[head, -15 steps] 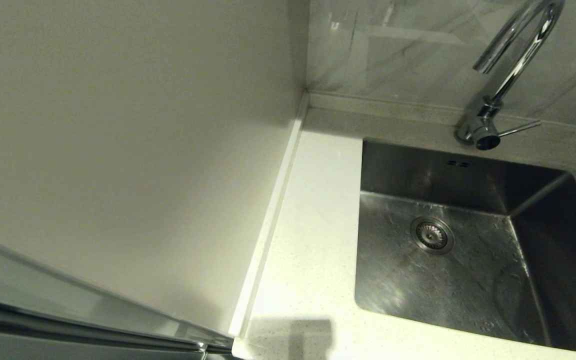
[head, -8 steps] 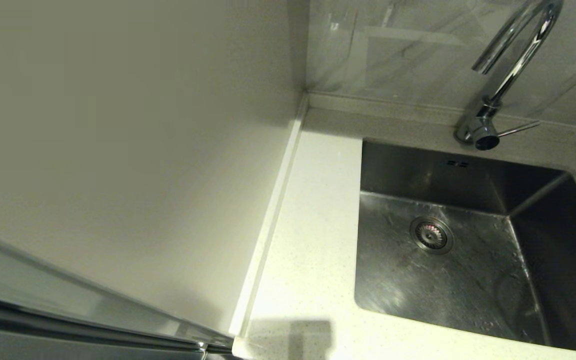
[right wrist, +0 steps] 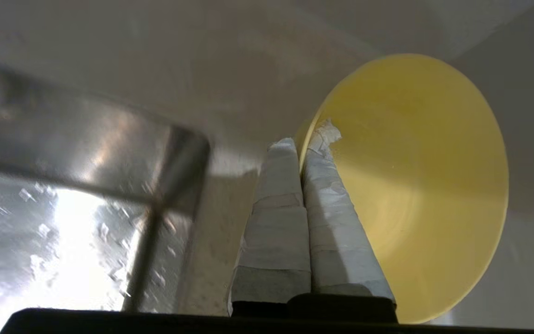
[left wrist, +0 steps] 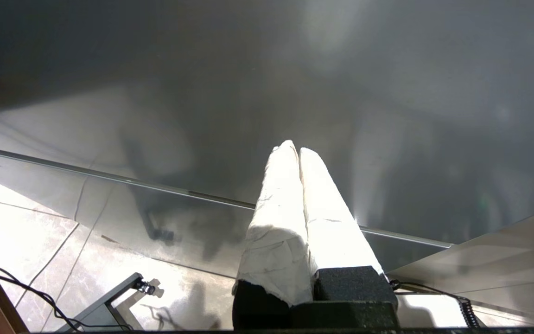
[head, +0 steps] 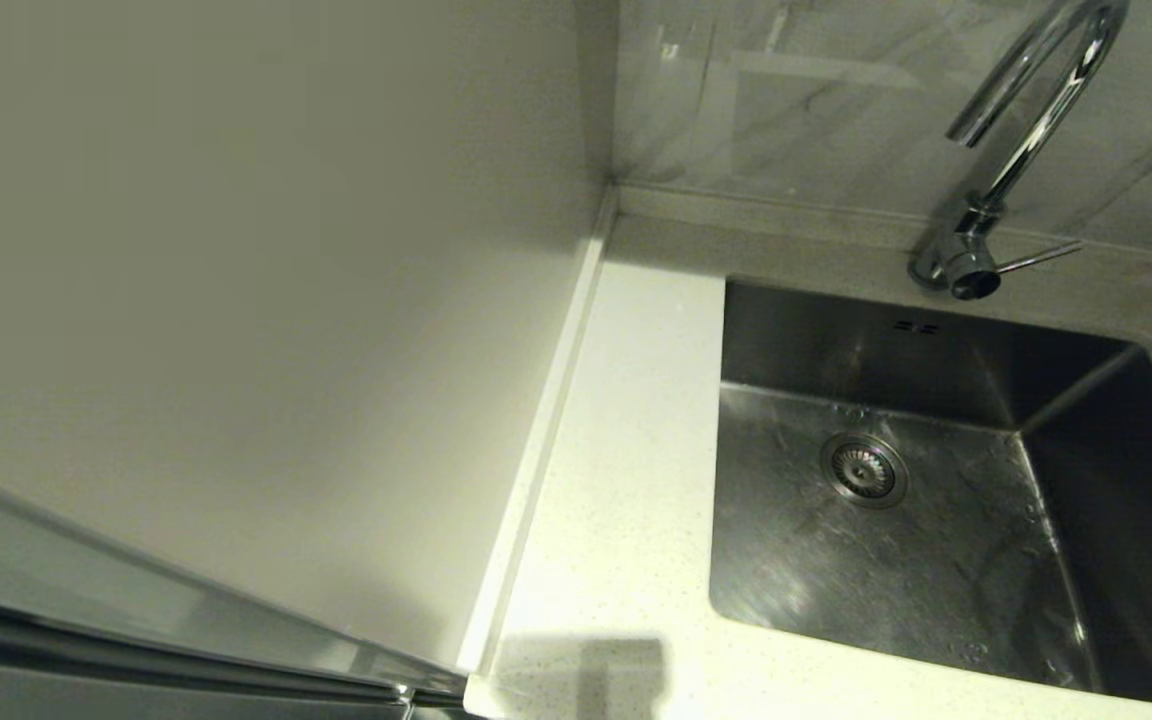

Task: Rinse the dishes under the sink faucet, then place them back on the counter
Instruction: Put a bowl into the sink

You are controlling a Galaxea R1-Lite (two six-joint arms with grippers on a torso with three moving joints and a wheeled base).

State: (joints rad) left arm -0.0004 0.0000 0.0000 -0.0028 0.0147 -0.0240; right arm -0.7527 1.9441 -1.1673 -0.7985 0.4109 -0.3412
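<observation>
The steel sink (head: 946,540) with its round drain strainer (head: 864,469) sits right of the cream counter (head: 626,470); the chrome faucet (head: 1021,150) stands behind it. No gripper shows in the head view. In the right wrist view my right gripper (right wrist: 305,141) is shut on the rim of the pale yellow bowl (right wrist: 424,185), held on edge beside a corner of the sink (right wrist: 86,148). The left gripper (left wrist: 293,149) is shut and empty, in front of a glossy grey panel. Both white bowls are out of view.
A plain beige wall panel (head: 256,300) stands left of the counter behind a low raised strip (head: 546,440). A glossy tiled wall (head: 836,100) rises behind the faucet. The left wrist view shows floor tiles (left wrist: 26,222) and a cable (left wrist: 30,297).
A patterned thing at the far right edge of the head view, beside the sink's right rim, has slid out of view. Sink, faucet and counter have not moved.
</observation>
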